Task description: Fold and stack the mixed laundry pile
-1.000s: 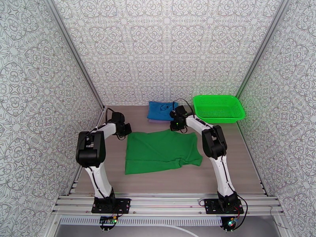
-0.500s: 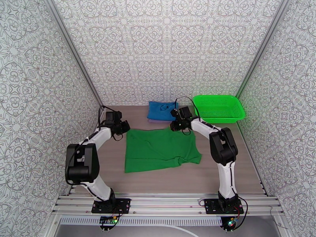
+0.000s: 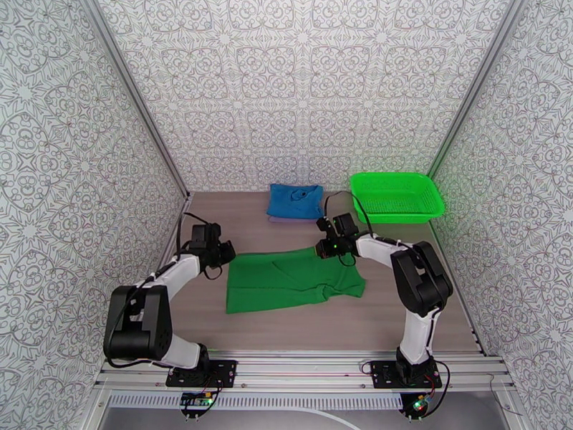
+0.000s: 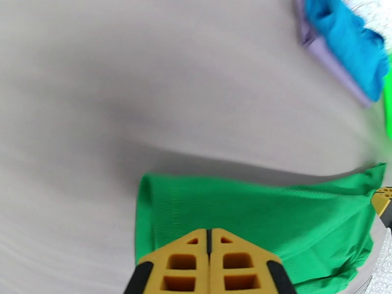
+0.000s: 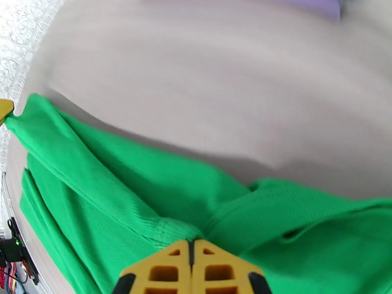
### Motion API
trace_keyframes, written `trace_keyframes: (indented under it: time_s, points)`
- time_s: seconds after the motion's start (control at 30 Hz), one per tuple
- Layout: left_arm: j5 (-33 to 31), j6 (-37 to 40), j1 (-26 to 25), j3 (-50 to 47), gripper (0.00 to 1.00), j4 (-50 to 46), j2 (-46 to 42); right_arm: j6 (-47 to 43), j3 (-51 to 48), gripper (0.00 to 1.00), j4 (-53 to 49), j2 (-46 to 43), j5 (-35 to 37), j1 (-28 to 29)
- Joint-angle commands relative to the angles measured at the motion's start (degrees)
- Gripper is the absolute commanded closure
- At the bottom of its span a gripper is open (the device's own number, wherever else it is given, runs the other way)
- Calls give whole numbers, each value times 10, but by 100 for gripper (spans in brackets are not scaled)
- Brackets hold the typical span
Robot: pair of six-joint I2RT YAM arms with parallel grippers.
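Two robot arms pinch the far edge of the green garment (image 3: pixel 286 284), which lies spread in the middle of the surface (image 3: pixel 422 309). The left pincer (image 3: pixel 228 253) is clamped on the garment's far left corner and the right pincer (image 3: pixel 324 248) on its far right edge, each with jaws pressed together on the cloth and that edge raised. Near the back wall, the blue garment (image 3: pixel 294 200) sits folded atop the lavender garment (image 3: pixel 274 219), just left of the green basket (image 3: pixel 395 197).
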Motion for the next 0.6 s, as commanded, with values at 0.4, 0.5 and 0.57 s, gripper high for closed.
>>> trace_keyframes:
  time_s: [0.4,0.5,0.57]
  points:
    - [-102,-65,-39,-79,16,-98,-178,15,-57,68,-119,-140,74,18]
    - [-85,-51,-19,-45,16,-119,-163,28,-47,64,-179,-178,129,64]
    - [-66,-37,-6,-13,17,-125,-117,48,-36,60,-209,-193,161,121]
